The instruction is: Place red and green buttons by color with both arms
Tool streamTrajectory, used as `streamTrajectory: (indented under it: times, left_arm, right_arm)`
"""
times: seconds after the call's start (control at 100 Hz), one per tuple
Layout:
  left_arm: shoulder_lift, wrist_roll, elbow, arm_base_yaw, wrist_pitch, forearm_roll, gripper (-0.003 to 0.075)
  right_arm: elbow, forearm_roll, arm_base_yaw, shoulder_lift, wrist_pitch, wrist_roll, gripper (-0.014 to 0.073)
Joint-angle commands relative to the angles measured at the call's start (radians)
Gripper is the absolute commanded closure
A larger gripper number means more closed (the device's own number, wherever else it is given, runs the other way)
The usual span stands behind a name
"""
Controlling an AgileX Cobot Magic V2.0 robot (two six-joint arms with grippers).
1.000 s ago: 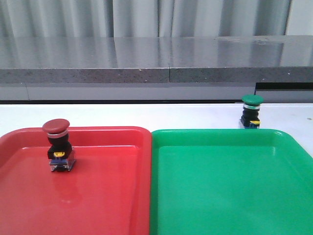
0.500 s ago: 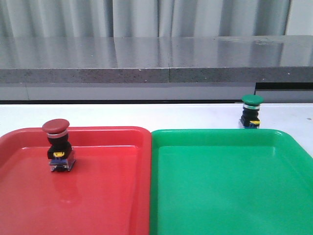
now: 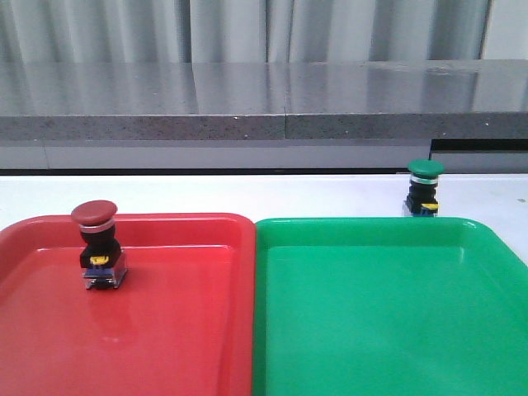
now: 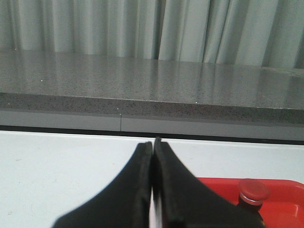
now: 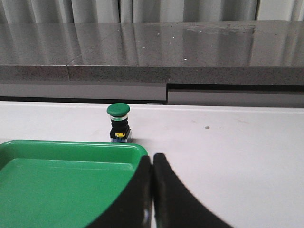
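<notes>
Nothing much has moved over the last second as far as we can see: the dark-red mushroom-cap push button (image 3: 99,245) sits upright in the same spot inside the flat red plastic tray (image 3: 181,330), near its far left part, and the green-capped push button (image 3: 424,189) is where it was, on the white tabletop (image 3: 247,194) just behind the far right edge of the flat green plastic tray (image 3: 388,322). So we'd call the red half done and the green half not started, since that button is outside its tray.

Neither arm appears in the front view, so we lean on the wrist cams for the grippers. The left wrist view shows the black left gripper (image 4: 153,180) with its two fingers pressed together on nothing, hanging over the white table with the red cap off to one side and a corner of the red tray. The right wrist view shows the black right gripper (image 5: 152,190) clenched the same way and empty, over the near corner of the green tray, with the green button standing ahead of it past the rim.

Our guess is the right arm goes next, and it needs to spread its fingers before reaching that button.
</notes>
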Motion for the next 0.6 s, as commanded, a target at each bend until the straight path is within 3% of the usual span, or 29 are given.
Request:
streamTrajectory:
  times: [0.0,0.26,0.48,0.59]
  left_arm:
    - [-0.030,-0.002,0.042,0.001,-0.084,-0.008,0.0739]
    - [-0.030,-0.002,0.042,0.001,-0.084,-0.008,0.0739]
    - [-0.030,-0.002,0.042,0.001,-0.084,-0.008,0.0740]
    - [-0.030,-0.002,0.042,0.001,-0.084,-0.008,0.0739]
  right_arm:
    - [-0.015,0.001,-0.008,-0.023,-0.079,-0.007,0.0704]
    - [-0.015,0.001,-0.008,-0.023,-0.080,-0.007,0.0704]
    - [-0.028,0.001,-0.008,-0.023,-0.258,-0.007,0.0704]
    - [-0.103,0.002,-0.008,-0.016,-0.236,-0.007,0.0704]
